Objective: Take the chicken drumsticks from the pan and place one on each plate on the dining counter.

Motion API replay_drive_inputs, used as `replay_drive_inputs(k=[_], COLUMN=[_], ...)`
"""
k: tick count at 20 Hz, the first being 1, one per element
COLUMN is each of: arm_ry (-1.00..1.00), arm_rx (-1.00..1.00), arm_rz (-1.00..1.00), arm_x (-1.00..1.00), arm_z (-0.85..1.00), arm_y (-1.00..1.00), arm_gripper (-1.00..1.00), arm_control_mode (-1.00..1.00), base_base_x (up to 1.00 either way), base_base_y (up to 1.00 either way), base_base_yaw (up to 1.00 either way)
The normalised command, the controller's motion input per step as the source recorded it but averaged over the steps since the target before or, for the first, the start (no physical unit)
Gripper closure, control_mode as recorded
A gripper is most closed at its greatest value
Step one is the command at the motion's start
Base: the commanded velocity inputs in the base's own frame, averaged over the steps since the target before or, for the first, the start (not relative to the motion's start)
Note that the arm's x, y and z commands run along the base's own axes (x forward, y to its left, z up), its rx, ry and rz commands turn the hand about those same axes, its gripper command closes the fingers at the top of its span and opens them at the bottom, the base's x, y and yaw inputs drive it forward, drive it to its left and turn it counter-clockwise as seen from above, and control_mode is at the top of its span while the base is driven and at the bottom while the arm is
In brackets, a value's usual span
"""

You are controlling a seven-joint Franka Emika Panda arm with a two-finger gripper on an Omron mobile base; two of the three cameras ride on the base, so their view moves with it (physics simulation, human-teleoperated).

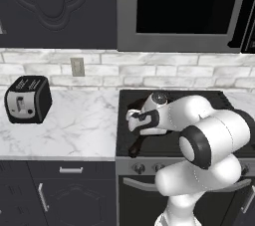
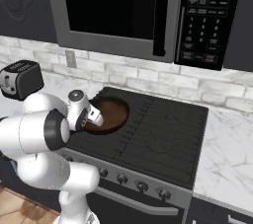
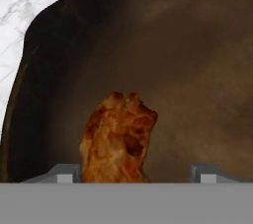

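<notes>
Inside one pan point(image 3: 197, 70), one drumstick point(image 3: 118, 139) between pincer point(image 3: 136, 173) fingertips.

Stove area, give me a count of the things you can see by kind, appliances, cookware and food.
Appliances: 3 (toaster, stove, microwave)
Cookware: 1 (pan)
Food: 1 (chicken drumstick)
Total: 5

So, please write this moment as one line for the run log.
gripper: open, inside pan | drumstick: between fingertips, not gripped | stage: closing for grasp

Drumstick point(image 3: 117, 139) base behind claw point(image 3: 133, 173)
</notes>
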Motion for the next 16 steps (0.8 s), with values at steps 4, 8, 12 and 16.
replay_drive_inputs(k=[4, 8, 12, 16], arm_ry=[0.00, 0.04, 0.12, 0.06], arm_rx=[0.00, -0.02, -0.08, -0.05], arm_rz=[0.00, 0.00, -0.01, -0.02], arm_x=[0.11, 0.00, 0.00, 0.00], arm_z=[-0.48, -0.68, -0.87, -0.68], arm_y=[0.19, 0.29, 0.40, 0.27], arm_gripper=[1.00, 1.00, 1.00, 1.00], arm_control_mode=[-1.00, -1.00, -1.00, -1.00], base_base_x=[0.00, 0.00, 0.00, 0.00], base_base_y=[0.00, 0.00, 0.00, 0.00], base_base_yaw=[0.00, 0.00, 0.00, 0.00])
